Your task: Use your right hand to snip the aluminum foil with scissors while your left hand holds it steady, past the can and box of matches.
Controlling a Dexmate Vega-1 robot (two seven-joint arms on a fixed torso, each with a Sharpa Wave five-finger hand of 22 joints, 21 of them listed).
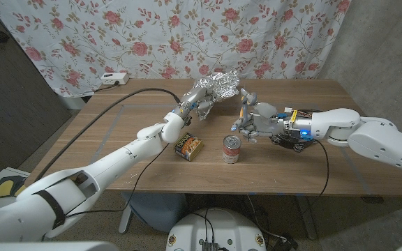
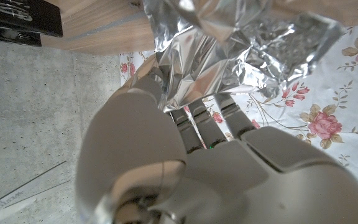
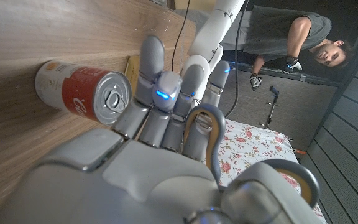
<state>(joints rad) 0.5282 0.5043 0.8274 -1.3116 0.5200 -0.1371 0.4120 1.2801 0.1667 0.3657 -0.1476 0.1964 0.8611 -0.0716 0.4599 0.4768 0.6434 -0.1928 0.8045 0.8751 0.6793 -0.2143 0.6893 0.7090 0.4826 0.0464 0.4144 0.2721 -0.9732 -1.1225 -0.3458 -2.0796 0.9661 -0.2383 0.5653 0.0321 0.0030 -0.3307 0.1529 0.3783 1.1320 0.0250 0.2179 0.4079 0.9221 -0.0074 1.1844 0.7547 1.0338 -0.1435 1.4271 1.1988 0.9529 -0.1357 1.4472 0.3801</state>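
Floral curtain [image 1: 152, 35] behind wooden table [image 1: 117, 150]: left hand [image 1: 189, 109] grips crumpled aluminum foil [image 1: 216, 86] aloft; right hand [image 1: 251, 120] holds grey-handled scissors [image 3: 207, 134] above sealed red can [image 1: 232, 149], Spam tin [image 1: 188, 146] beside.

can [image 3: 79, 94]: white script on red label, too partial to read | Spam tin: "SPAM" | no other legible text

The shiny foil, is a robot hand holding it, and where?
Yes. The left hand grips the aluminum foil by its lower edge, lifted off the table.
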